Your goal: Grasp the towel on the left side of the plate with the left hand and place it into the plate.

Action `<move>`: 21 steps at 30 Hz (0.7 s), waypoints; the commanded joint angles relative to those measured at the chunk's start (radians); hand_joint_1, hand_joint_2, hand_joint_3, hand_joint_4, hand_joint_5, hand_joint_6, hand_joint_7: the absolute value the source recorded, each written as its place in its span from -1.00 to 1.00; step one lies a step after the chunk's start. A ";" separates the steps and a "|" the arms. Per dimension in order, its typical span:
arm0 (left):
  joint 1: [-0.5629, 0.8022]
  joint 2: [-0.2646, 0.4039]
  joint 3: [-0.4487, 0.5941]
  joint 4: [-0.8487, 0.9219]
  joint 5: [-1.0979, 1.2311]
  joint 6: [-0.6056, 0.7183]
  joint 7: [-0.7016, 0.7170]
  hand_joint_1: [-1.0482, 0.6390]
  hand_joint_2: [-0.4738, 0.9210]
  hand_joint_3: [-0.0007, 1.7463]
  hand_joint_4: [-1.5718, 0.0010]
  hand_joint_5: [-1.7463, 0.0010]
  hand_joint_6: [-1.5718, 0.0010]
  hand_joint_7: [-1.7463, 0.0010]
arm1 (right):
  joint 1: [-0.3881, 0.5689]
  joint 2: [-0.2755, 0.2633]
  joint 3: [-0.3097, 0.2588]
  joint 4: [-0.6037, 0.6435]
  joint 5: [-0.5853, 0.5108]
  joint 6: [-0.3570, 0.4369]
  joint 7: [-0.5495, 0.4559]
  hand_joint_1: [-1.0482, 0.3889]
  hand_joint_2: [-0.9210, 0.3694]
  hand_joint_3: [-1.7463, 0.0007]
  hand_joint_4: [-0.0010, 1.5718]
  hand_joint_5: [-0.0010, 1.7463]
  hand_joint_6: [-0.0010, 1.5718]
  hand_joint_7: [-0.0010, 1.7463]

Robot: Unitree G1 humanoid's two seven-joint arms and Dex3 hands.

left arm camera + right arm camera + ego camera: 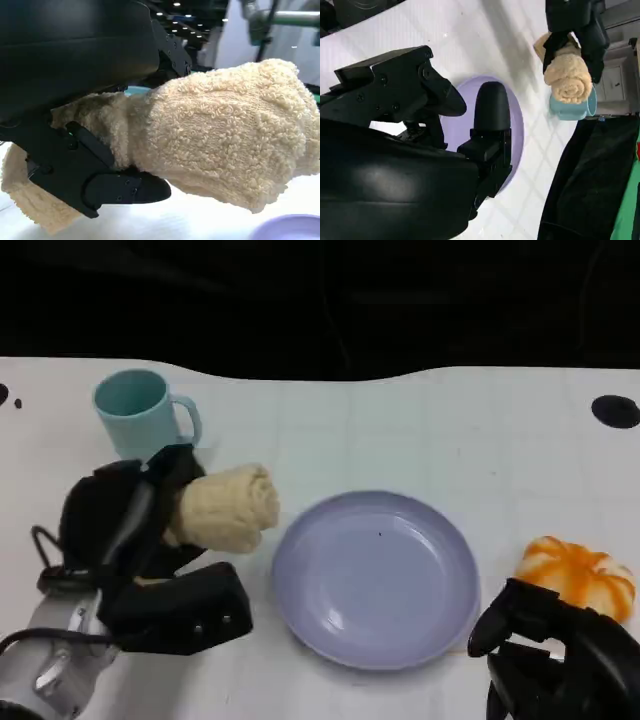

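- left hand [150,530] fingers [115,187] clamped around rolled cream towel [225,508], just left of lilac plate [330,625] on white bench [420,430].
- teal mug [140,412] close behind towel.
- right hand [560,655] near plate's right rim, fingers [490,107] nearly closed, holding nothing.
- orange pumpkin-like toy [580,575] beside right hand.

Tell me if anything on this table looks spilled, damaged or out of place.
Nothing stands out. The cream rolled terry towel is held in the left hand, left of the bare lavender round plate. The light blue mug stands upright behind. An orange-and-white pumpkin-like object sits by the right hand.
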 commanded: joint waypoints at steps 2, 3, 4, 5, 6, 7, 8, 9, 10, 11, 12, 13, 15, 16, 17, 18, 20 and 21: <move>-0.042 -0.028 -0.037 -0.114 0.022 0.047 -0.148 -0.05 0.49 0.00 -0.10 -1.00 0.23 -1.00 | 0.001 -0.008 0.001 -0.008 -0.003 0.008 -0.006 0.38 -0.69 -0.17 -0.18 1.00 -0.38 0.82; -0.052 -0.042 -0.045 -0.121 0.027 0.057 -0.166 -0.03 0.49 -0.02 -0.12 -1.00 0.21 -1.00 | 0.001 -0.007 0.002 -0.008 -0.003 0.006 -0.006 0.39 -0.69 -0.17 -0.19 1.00 -0.38 0.82; -0.057 -0.050 -0.049 -0.126 0.031 0.064 -0.177 -0.02 0.49 -0.03 -0.13 -1.00 0.20 -1.00 | 0.002 -0.007 0.002 -0.008 -0.003 0.005 -0.006 0.39 -0.69 -0.17 -0.19 1.00 -0.38 0.82; -0.069 -0.069 -0.060 -0.123 0.037 0.072 -0.189 -0.01 0.49 -0.03 -0.13 -1.00 0.19 -1.00 | 0.003 -0.006 0.002 -0.008 -0.002 0.001 -0.005 0.39 -0.69 -0.17 -0.18 1.00 -0.38 0.82; -0.077 -0.086 -0.069 -0.120 0.040 0.079 -0.199 -0.02 0.49 -0.03 -0.14 -1.00 0.18 -1.00 | 0.004 -0.005 0.002 -0.008 0.001 -0.001 -0.004 0.40 -0.69 -0.17 -0.18 1.00 -0.38 0.82; -0.088 -0.108 -0.080 -0.115 0.043 0.086 -0.210 -0.02 0.49 -0.03 -0.14 -1.00 0.18 -1.00 | 0.005 -0.004 0.001 -0.010 0.002 0.003 -0.005 0.40 -0.69 -0.17 -0.18 1.00 -0.38 0.82; -0.094 -0.122 -0.086 -0.112 0.046 0.091 -0.217 -0.02 0.47 0.00 -0.13 -1.00 0.17 -1.00 | 0.006 -0.004 0.001 -0.012 0.003 0.006 -0.006 0.39 -0.69 -0.17 -0.18 1.00 -0.38 0.82; -0.101 -0.138 -0.095 -0.109 0.050 0.097 -0.228 -0.02 0.46 0.02 -0.13 -1.00 0.17 -1.00 | 0.006 -0.005 0.001 -0.013 0.003 0.007 -0.006 0.39 -0.69 -0.17 -0.18 1.00 -0.38 0.82; -0.105 -0.148 -0.101 -0.110 0.053 0.103 -0.237 -0.02 0.46 0.03 -0.13 -1.00 0.16 -1.00 | 0.007 -0.005 0.001 -0.015 0.003 0.008 -0.006 0.38 -0.69 -0.17 -0.18 1.00 -0.38 0.82; -0.112 -0.163 -0.112 -0.106 0.058 0.111 -0.247 -0.03 0.46 0.02 -0.14 -1.00 0.16 -1.00 | 0.008 -0.006 0.001 -0.016 0.004 0.007 -0.005 0.38 -0.69 -0.17 -0.18 1.00 -0.37 0.82; -0.118 -0.176 -0.121 -0.103 0.062 0.119 -0.256 -0.04 0.48 0.00 -0.14 -1.00 0.17 -1.00 | 0.009 -0.007 0.001 -0.016 0.003 0.005 -0.004 0.38 -0.69 -0.17 -0.18 1.00 -0.37 0.82; -0.125 -0.187 -0.131 -0.101 0.071 0.131 -0.265 -0.04 0.48 -0.01 -0.15 -1.00 0.17 -1.00 | 0.009 -0.007 0.001 -0.017 0.002 0.005 -0.004 0.38 -0.69 -0.17 -0.18 1.00 -0.37 0.82; -0.141 -0.206 -0.157 -0.093 0.095 0.153 -0.286 -0.04 0.52 -0.09 -0.14 -1.00 0.18 -0.98 | 0.010 -0.008 0.001 -0.017 0.002 0.003 -0.003 0.37 -0.69 -0.17 -0.18 1.00 -0.37 0.82; -0.148 -0.216 -0.168 -0.089 0.105 0.165 -0.299 -0.03 0.53 -0.11 -0.14 -1.00 0.19 -0.97 | 0.011 -0.009 0.001 -0.016 0.000 -0.001 -0.002 0.37 -0.69 -0.17 -0.18 1.00 -0.37 0.82; -0.154 -0.224 -0.177 -0.086 0.112 0.175 -0.310 -0.03 0.55 -0.16 -0.12 -1.00 0.16 -0.90 | 0.011 -0.010 0.002 -0.015 -0.002 -0.003 -0.002 0.36 -0.68 -0.17 -0.18 1.00 -0.37 0.82; -0.159 -0.231 -0.183 -0.079 0.115 0.179 -0.313 -0.03 0.57 -0.19 -0.12 -1.00 0.13 -0.82 | 0.011 -0.011 0.003 -0.015 -0.003 -0.003 -0.002 0.36 -0.68 -0.17 -0.17 1.00 -0.36 0.82; -0.165 -0.240 -0.192 -0.063 0.115 0.173 -0.308 -0.02 0.59 -0.24 -0.12 -1.00 0.08 -0.72 | 0.012 -0.009 0.004 -0.021 -0.003 0.006 -0.006 0.35 -0.68 -0.16 -0.17 1.00 -0.36 0.81; -0.167 -0.244 -0.194 -0.054 0.110 0.164 -0.308 -0.03 0.61 -0.27 -0.10 -1.00 0.07 -0.67 | 0.012 -0.006 0.003 -0.025 0.000 0.013 -0.010 0.35 -0.67 -0.16 -0.17 1.00 -0.36 0.81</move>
